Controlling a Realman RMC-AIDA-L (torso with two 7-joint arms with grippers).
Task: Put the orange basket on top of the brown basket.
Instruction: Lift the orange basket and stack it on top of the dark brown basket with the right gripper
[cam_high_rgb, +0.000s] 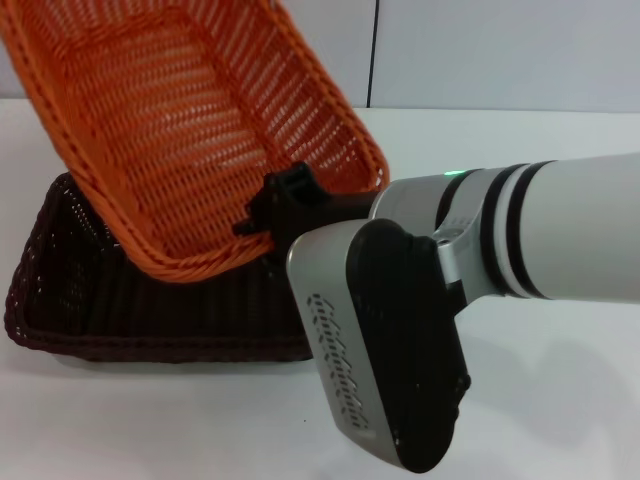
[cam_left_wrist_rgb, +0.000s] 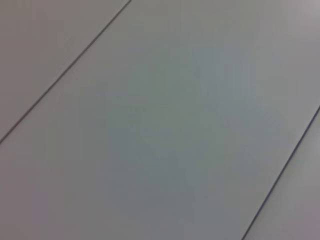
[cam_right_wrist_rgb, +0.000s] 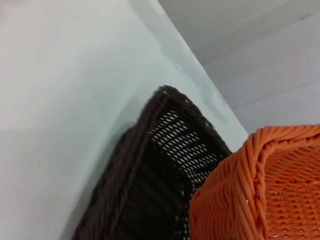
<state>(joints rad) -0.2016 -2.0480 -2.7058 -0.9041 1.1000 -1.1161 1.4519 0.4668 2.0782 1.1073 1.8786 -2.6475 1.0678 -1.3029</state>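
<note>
the right gripper is clenched on the near right rim of the orange basket, holding it steeply tilted over the brown basket on the table, long axes at an angle to each other.

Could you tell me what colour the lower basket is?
Very dark brown, almost black; the brown basket shows best in the head view.
</note>
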